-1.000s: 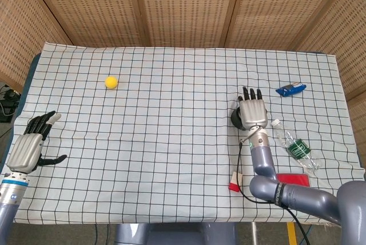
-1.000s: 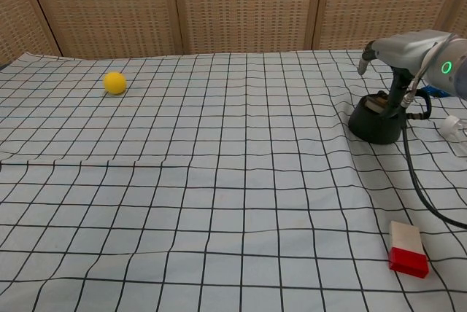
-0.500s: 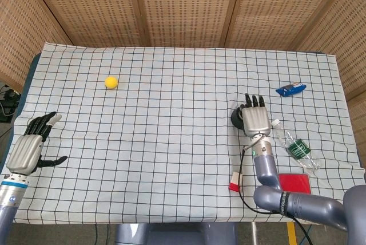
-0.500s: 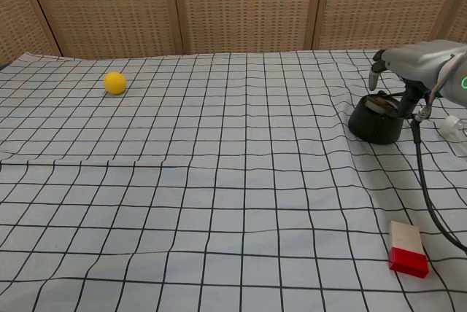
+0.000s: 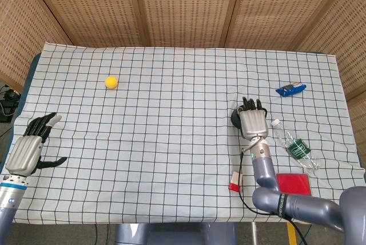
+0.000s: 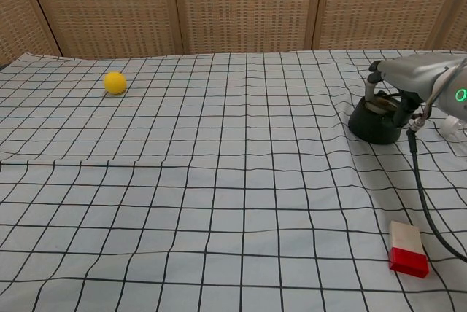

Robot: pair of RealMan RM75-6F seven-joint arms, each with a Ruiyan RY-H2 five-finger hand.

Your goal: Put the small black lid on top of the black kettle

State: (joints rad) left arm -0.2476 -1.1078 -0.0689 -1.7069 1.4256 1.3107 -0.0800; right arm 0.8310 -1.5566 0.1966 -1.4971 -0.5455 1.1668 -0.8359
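Note:
The black kettle (image 6: 373,125) stands at the right of the checked cloth; in the head view only its left edge (image 5: 235,118) shows beside my right hand (image 5: 252,121). A small dark lid (image 6: 380,105) lies on the kettle's top. My right hand (image 6: 410,77) hovers over the kettle with its fingers (image 6: 375,83) curled down onto the lid. Whether they grip it is not visible. My left hand (image 5: 27,149) hovers over the cloth's near left edge, fingers apart and holding nothing; the chest view does not show it.
A yellow ball (image 5: 111,82) lies far left at the back. A blue object (image 5: 290,90) and a plastic bottle (image 5: 295,146) lie right of the kettle. A red-and-white block (image 6: 406,248) and a flat red piece (image 5: 293,183) sit near the front edge.
My right hand drew back slightly and sank lower over the kettle, and its fingers have curled down onto the lid. The left hand has not moved.

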